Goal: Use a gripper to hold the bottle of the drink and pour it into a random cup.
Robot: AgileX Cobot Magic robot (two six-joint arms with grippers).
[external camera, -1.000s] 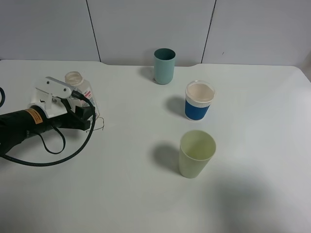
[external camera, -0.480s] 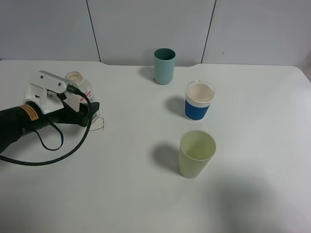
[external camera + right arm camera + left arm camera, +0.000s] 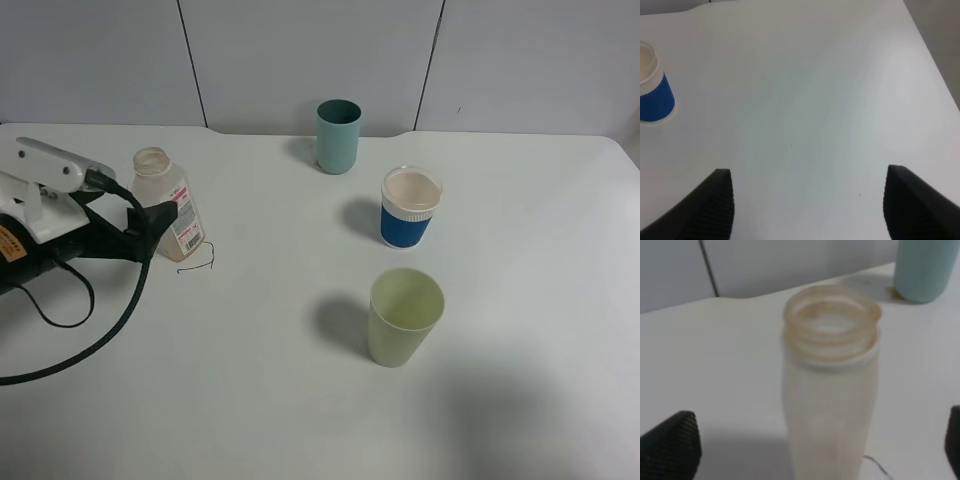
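The clear bottle stands upright at the table's left, uncapped, with its white label facing right. It looks pale and cloudy in the left wrist view, and no reddish-brown drink shows in it. My left gripper is open just left of the bottle, its fingertips spread wide on either side and not gripping it. The teal-green cup stands at the back centre and also shows in the left wrist view. My right gripper is open and empty over bare table, out of the exterior view.
A blue cup with a white rim stands right of centre and also shows in the right wrist view. A pale yellow-green cup stands nearer the front. A thin wire loop lies by the bottle. The left arm's black cable trails over the table.
My left gripper has drawn back to the left, its opened fingers still on either side of the bottle. The bottle stays upright in place and is still partly hidden by the gripper.
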